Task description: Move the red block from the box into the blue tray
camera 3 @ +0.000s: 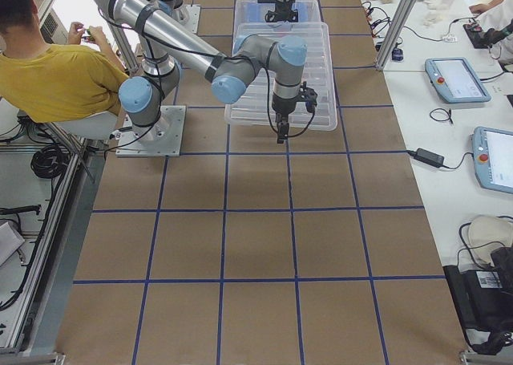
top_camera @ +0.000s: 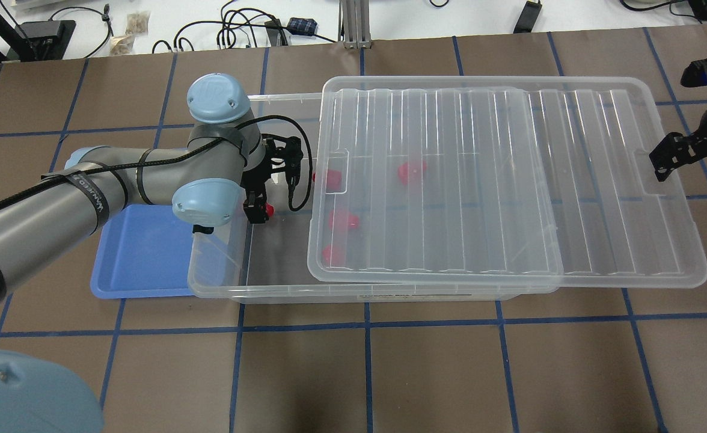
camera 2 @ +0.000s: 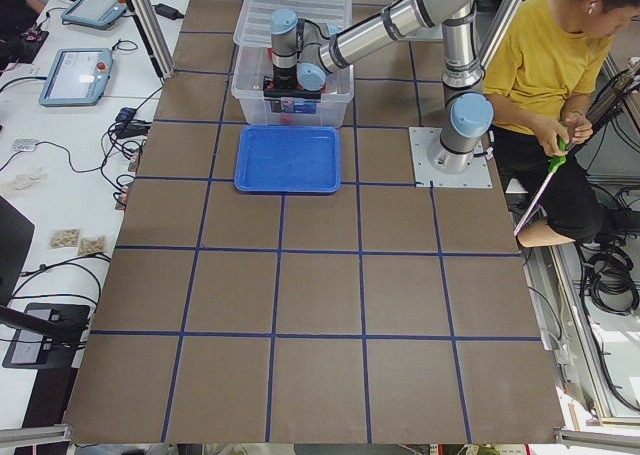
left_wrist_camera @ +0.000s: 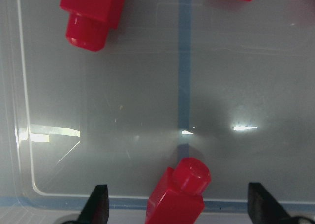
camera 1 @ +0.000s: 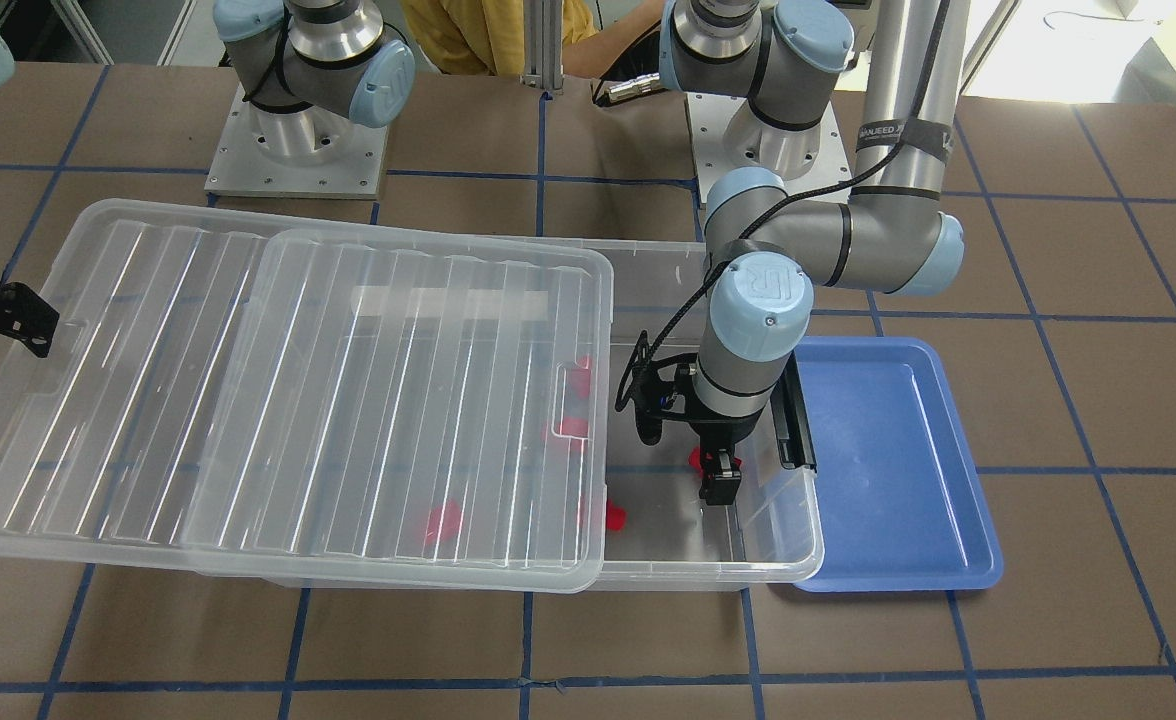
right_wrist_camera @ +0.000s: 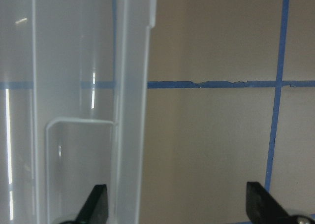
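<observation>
The clear box point(top_camera: 269, 290) lies open at its left end, with its ribbed lid point(top_camera: 449, 180) slid toward my right over the remainder. My left gripper point(top_camera: 256, 211) is down inside the open end, jaws wide open. A red block point(left_wrist_camera: 177, 197) lies on the box floor between its fingertips point(left_wrist_camera: 98, 207), untouched; it also shows in the front view point(camera 1: 696, 459). Other red blocks point(top_camera: 343, 220) lie under the lid. The blue tray point(top_camera: 143, 258) sits empty beside the box's left end. My right gripper point(top_camera: 671, 157) is open and empty at the lid's far right edge.
Two more red blocks point(left_wrist_camera: 93, 12) lie further in on the box floor. The box's black latch point(camera 1: 796, 420) faces the tray point(camera 1: 898, 470). A person in yellow point(camera 2: 540, 65) sits behind the robot bases. The table is brown with blue grid lines.
</observation>
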You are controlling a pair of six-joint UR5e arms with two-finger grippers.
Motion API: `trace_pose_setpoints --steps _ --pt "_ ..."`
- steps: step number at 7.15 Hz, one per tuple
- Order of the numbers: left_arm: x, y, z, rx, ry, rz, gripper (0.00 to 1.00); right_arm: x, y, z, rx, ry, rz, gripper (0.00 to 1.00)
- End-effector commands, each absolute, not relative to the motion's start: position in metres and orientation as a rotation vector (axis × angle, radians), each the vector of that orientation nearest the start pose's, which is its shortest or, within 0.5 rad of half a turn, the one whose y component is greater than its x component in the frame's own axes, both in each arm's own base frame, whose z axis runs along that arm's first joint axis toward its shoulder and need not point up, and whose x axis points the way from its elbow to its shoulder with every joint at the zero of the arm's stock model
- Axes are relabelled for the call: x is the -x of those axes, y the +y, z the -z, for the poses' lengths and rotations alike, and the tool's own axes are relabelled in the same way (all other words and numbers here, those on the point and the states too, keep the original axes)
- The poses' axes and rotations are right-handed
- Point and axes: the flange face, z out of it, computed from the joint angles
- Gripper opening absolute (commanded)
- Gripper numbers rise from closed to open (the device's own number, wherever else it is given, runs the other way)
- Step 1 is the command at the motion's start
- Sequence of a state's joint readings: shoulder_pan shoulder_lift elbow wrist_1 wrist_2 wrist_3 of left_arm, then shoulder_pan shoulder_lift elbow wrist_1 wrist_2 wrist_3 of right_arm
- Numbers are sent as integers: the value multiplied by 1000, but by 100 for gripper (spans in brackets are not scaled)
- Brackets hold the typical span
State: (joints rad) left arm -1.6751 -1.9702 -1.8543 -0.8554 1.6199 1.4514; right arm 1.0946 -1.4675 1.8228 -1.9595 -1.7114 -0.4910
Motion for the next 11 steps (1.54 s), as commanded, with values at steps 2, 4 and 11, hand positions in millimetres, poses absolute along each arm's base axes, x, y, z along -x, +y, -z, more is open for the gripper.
trace_pose_setpoints --steps 2,4,11 --pt "186 -557 -189 -2193 2164 -39 100 128 -511 -356 19 3275 -47 100" --pt "181 -549 -181 -2181 2144 -108 100 126 -509 -356 22 3269 -61 100" --pt "185 -555 -208 -2156 2123 -29 1 124 -508 -354 29 3255 -90 100"
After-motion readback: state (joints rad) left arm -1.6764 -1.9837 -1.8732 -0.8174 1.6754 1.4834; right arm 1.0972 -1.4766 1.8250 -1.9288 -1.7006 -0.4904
